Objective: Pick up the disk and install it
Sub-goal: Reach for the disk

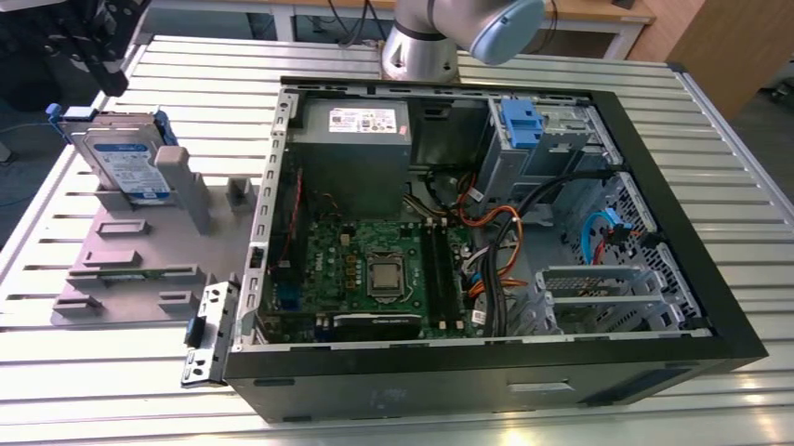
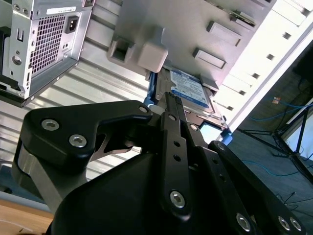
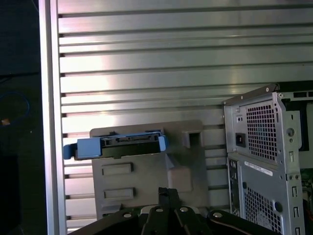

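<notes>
Exterior view showed the disk (image 1: 125, 165) standing on edge in a grey holder (image 1: 130, 279), probably for easy grasping; the gripper (image 3: 168, 192), closed and empty, was apart from it.

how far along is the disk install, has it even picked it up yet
Nothing looks done yet: the disk stands on edge in its grey holder, outside the open computer case. In hand: the claw is shut on nothing and apart from the disk, which lies ahead of it in both wrist views. Left: both the pickup and the install.
</notes>
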You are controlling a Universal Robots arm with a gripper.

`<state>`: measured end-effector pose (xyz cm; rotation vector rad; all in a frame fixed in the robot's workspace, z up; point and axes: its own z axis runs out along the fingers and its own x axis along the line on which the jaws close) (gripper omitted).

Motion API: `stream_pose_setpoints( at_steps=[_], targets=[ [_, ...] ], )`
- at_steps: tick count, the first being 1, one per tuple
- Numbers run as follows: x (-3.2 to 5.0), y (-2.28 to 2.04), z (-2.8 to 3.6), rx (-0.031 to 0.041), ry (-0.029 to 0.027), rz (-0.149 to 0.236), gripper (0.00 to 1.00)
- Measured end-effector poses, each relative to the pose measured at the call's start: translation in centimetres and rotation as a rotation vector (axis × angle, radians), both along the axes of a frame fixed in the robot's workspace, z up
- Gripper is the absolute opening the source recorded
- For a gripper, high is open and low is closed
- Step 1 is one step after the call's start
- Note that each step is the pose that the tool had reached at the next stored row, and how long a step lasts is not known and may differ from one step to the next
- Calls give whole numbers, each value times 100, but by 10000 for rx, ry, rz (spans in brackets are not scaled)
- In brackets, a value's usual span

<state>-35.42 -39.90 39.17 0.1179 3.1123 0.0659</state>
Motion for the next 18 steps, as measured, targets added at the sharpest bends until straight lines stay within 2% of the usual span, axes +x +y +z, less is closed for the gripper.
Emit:
stream_pose_setpoints(
  at_steps=[18],
  targets=[
    [-41,0,0,0,0,-1,11]
  ],
)
